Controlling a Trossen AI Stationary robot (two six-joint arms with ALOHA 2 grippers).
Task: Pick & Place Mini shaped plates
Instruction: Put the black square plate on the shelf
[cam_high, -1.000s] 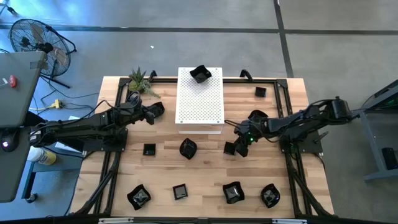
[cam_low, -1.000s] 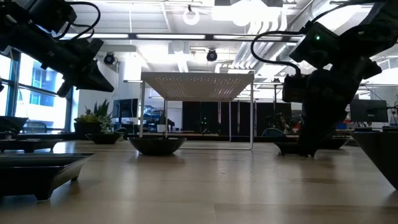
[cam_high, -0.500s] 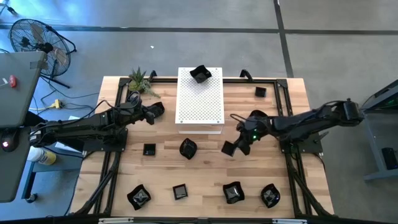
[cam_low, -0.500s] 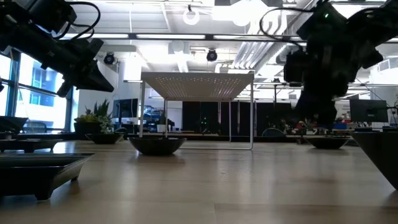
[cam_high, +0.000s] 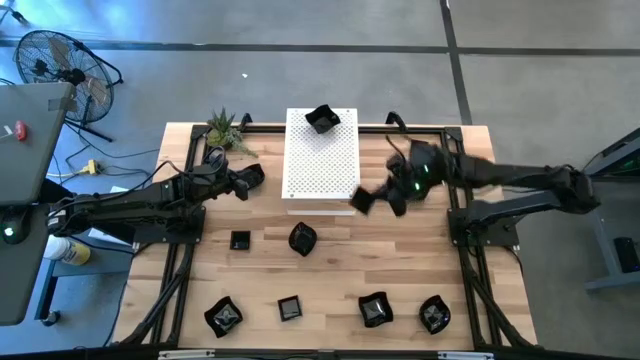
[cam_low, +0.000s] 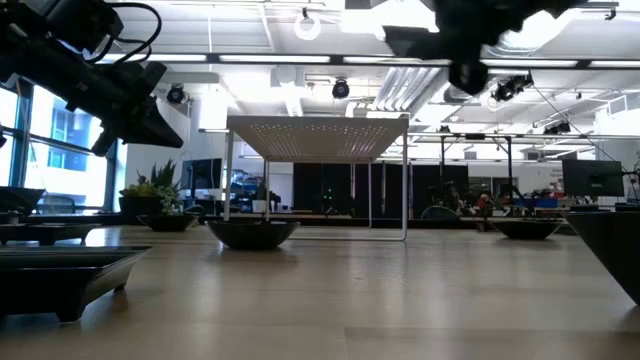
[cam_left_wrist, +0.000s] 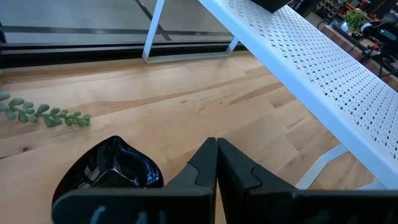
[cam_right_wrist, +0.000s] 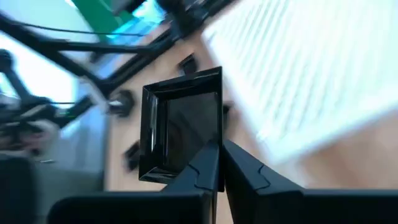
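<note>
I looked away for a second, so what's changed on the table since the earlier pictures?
The right gripper, shut on a square plate, lifted it off the table and carried it toward the white board. The left gripper stayed shut beside the board, and the other plates did not move.

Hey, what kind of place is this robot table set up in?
Probably an open lab or workshop: bare concrete floor, a floor fan beside the wooden table, and exposed ceiling pipes over distant workstations.
</note>
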